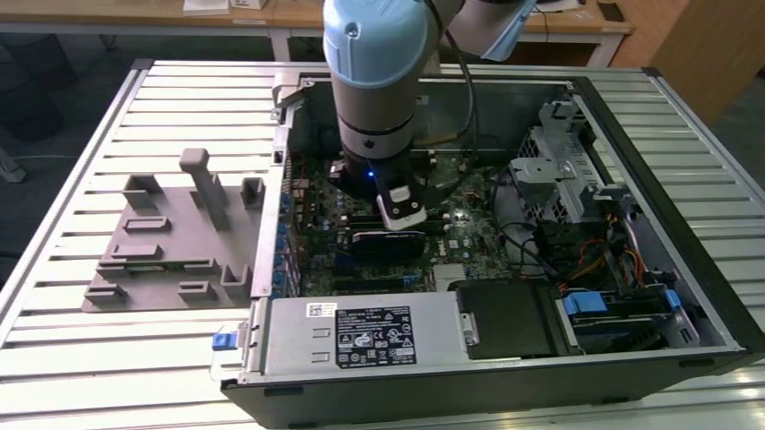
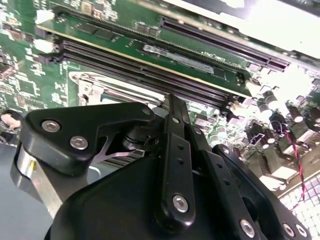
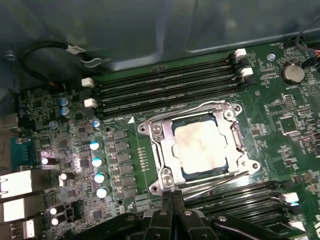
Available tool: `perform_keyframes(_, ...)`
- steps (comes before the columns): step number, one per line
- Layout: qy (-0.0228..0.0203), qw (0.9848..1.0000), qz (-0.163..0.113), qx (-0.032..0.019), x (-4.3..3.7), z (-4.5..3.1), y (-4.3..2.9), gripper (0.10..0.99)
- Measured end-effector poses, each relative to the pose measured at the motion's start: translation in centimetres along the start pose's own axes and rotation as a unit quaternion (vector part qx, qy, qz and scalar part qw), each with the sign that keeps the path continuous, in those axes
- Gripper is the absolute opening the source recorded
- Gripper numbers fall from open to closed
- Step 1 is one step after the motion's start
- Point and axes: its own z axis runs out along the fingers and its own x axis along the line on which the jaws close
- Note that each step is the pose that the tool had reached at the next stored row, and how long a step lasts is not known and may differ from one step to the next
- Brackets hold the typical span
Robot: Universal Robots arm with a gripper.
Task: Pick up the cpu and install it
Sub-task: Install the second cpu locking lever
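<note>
The cpu (image 3: 200,145), a square chip with a pale silver top, lies flat in its socket on the green motherboard (image 3: 60,135). A metal socket frame (image 3: 165,155) surrounds it. My gripper (image 3: 172,199) hangs just above the board beside one edge of the frame, apart from the cpu. Its two black fingers (image 2: 173,125) are pressed together with nothing between them. In the exterior view my arm (image 1: 376,90) reaches straight down into the open computer case (image 1: 669,206) and covers the socket.
Black memory slots (image 3: 165,90) run along both sides of the socket. A power supply (image 1: 358,336) and a drive cage (image 1: 562,170) stand inside the case. Grey holder blocks (image 1: 167,242) sit on the slatted table on the exterior view's left.
</note>
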Motion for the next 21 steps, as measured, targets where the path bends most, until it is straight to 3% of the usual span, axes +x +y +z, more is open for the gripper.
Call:
perform_keyframes(8, 0.0052, 0.9997, 0.001, -0.0240, 0.12, 0.65, -0.17, 0.106)
perform_keyframes(15, 0.0057, 0.9997, 0.001, -0.0251, 0.12, 0.55, -0.18, 0.106)
perform_keyframes(21, 0.0057, 0.9997, 0.001, -0.0251, 0.05, -1.48, 0.32, 0.106)
